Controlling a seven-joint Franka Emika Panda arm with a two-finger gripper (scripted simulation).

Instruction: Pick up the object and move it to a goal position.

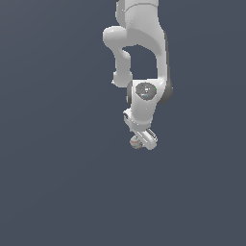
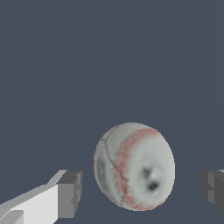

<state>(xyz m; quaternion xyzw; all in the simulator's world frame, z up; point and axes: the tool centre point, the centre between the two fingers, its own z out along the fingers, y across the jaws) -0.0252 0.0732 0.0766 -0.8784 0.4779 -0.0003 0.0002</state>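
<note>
The small greyish-white ball with red stitching and dark marks (image 2: pixel 134 166) sits on the plain dark grey counter (image 1: pixel 57 182), right between the white arm's gripper (image 2: pixel 140 192) fingers. The gripper is spread, a clear gap on each side of the ball, which lies nearer one finger (image 2: pixel 70 193). Squeezing in looks like all that's left.

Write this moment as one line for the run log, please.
phase: pre-grasp | gripper: open, fingers on both sides of ball, not touching | ball: between fingers | goal marker: not visible
</note>
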